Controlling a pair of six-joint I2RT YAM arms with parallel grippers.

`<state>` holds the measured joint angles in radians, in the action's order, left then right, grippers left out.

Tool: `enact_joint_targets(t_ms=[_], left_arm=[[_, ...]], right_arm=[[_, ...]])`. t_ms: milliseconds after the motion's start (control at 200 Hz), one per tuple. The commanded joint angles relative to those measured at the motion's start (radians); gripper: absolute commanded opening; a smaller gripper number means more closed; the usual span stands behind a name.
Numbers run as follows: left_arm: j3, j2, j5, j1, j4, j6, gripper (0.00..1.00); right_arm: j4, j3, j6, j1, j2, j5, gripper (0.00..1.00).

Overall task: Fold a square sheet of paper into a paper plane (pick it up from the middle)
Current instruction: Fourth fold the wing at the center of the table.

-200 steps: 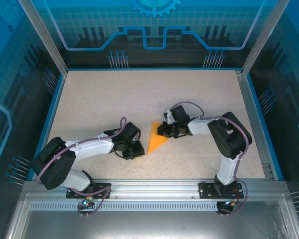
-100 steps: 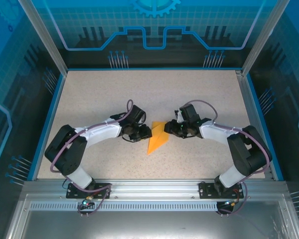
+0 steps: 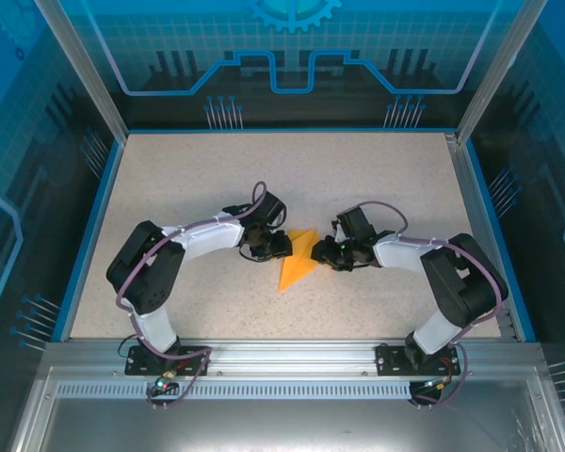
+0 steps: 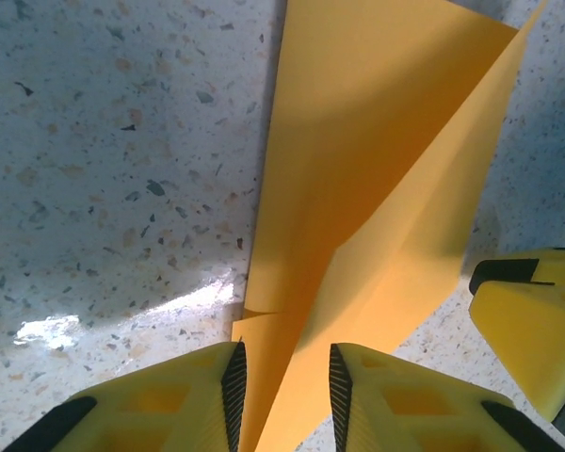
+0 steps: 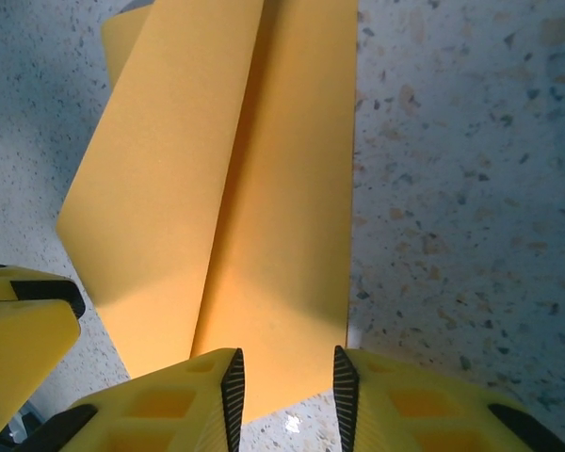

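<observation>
The orange paper [image 3: 298, 261] lies folded on the table as a pointed wedge with a centre crease, its tip toward the near edge. My left gripper [image 3: 281, 247] is at its left side, open. In the left wrist view the paper [image 4: 377, 179] runs between the fingertips of that gripper [image 4: 282, 377]. My right gripper [image 3: 323, 252] is at the paper's right side, also open. In the right wrist view one panel of the paper [image 5: 273, 207] lies between the jaws of the right gripper [image 5: 284, 381]. The two grippers face each other across the sheet.
The speckled table [image 3: 188, 179] has a blue rim and an aluminium rail along the near edge. The right gripper's yellow finger [image 4: 532, 325] shows in the left wrist view. The left gripper's finger [image 5: 24, 330] shows in the right wrist view.
Both grippers have opened from nearly shut. The left arm swung from the paper's near left corner up to its far left side. The right gripper slid a little to the right.
</observation>
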<state>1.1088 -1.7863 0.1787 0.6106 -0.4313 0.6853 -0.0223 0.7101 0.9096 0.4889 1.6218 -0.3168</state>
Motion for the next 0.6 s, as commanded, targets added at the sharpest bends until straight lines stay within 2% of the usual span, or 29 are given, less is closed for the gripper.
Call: enact_joint_targets(t_ms=[0, 595], left_arm=[[0.027, -0.031, -0.004, -0.003, -0.039, -0.027, 0.32], [0.033, -0.111, 0.013, 0.000, -0.048, -0.040, 0.25]], right_arm=[[-0.002, -0.011, 0.021, 0.019, 0.030, 0.012, 0.33], [0.077, 0.053, 0.065, 0.034, 0.092, -0.059, 0.31]])
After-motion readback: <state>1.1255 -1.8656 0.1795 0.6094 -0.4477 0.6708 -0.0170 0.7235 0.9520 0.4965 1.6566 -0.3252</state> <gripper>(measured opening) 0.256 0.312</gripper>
